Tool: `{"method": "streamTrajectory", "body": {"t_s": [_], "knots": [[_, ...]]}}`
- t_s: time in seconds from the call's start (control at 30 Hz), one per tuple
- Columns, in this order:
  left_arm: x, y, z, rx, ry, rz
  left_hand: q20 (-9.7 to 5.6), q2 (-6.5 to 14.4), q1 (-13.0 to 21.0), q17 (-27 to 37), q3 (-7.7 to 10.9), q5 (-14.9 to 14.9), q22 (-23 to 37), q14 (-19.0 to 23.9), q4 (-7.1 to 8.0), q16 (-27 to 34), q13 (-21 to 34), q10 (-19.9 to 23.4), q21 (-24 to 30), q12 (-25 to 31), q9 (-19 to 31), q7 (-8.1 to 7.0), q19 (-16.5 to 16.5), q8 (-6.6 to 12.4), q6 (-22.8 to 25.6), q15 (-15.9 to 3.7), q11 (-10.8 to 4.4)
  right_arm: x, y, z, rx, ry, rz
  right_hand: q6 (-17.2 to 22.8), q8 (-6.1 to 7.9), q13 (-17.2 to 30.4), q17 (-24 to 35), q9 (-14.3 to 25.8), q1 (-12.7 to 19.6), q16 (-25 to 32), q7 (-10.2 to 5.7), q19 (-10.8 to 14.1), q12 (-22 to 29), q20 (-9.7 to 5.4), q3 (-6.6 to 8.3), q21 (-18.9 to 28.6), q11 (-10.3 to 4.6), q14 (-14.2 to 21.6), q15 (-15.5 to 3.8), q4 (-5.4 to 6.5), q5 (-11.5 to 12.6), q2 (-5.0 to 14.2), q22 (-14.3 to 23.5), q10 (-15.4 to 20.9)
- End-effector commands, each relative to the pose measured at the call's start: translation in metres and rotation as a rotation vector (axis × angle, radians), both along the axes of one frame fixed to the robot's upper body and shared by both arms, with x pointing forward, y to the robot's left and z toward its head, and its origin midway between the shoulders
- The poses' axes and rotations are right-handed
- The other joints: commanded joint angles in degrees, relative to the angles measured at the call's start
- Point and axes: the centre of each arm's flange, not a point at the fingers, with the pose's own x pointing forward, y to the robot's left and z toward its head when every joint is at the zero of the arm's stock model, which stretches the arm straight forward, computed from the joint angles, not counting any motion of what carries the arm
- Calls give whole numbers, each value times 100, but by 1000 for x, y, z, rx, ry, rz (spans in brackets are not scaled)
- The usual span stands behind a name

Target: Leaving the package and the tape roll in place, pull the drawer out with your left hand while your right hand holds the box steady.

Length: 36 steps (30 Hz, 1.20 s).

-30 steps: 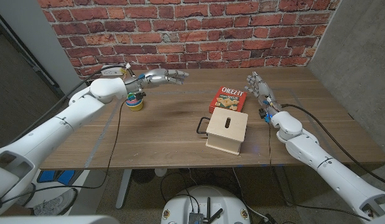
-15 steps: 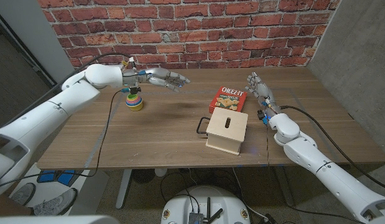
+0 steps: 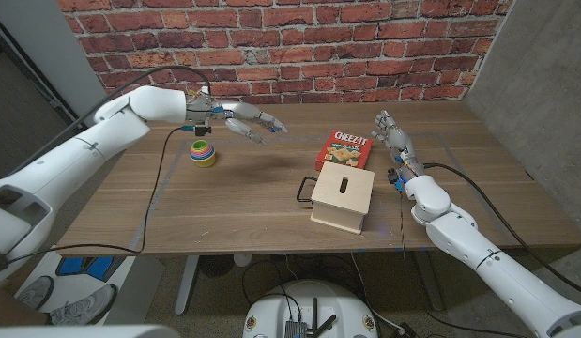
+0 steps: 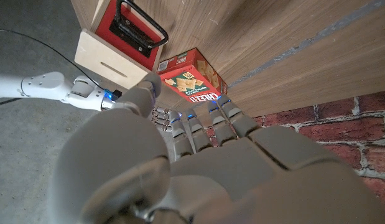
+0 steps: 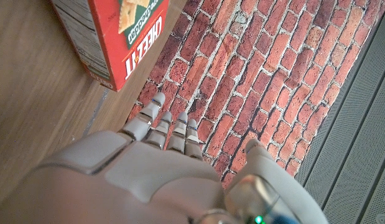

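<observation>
1. Brick wall behind table [image 3: 224, 202]; box [image 3: 343, 198] sits mid-table, drawer handle [image 3: 305, 188] facing left.
2. Approach step judged: left hand [image 3: 248, 119] raised, empty, fingers spread; right hand [image 3: 391, 132] empty, beside package [image 3: 344, 148].
3. Next: box to be braced, handle to be reached.

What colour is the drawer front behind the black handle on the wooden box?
Red drawer front, clearest in the left wrist view.

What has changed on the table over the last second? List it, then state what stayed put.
The left hand swung out over the table toward the Cheez-It box, past the tape roll, its forearm lifting off the table; it holds nothing. The right hand stayed raised beside the Cheez-It box, fingers apart. The wooden drawer box, its drawer closed, the Cheez-It box and the tape roll did not move.
</observation>
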Motion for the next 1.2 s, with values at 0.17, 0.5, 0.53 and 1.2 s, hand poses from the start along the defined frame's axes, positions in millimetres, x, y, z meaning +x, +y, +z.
{"method": "streamTrajectory", "body": {"t_s": [0.17,0.5,0.53,1.2], "knots": [[-3,-19,-3,253,-170,-105,-323,-34,174,1,-102,-39,33,59,21,-5,15,42,67,8,19,-30,126,37,66,-982,-79,-9,2,-2,-9,-16,-27,40,6,10,6,20,21,24,-7,34,2,16,36,18,24,68,12,-22,13,126,30,38],[-5,-28,-4,364,-288,-182,-390,-111,292,3,-202,-41,33,45,20,-16,15,70,66,8,19,-103,167,49,102,-1005,-139,-16,0,-3,-17,-22,-39,43,4,10,2,20,0,26,-11,35,1,17,22,16,21,65,0,-18,5,101,30,45],[-4,-28,-4,362,-291,-187,-391,-128,314,3,-220,-39,33,42,21,-18,15,73,64,7,18,-106,171,41,84,-1007,-144,-17,0,-3,-16,-21,-41,44,5,10,2,20,-1,26,-13,37,2,17,22,16,26,65,-1,-18,5,101,30,48],[9,-36,0,517,-432,-279,-479,-307,788,7,-636,5,38,-199,78,-35,12,-267,37,-58,18,-82,175,-47,-504,-1013,-112,-35,-8,-11,-21,-46,-78,57,6,10,-26,21,-4,32,22,87,2,4,11,24,47,102,17,-44,-8,42,30,70]]}}
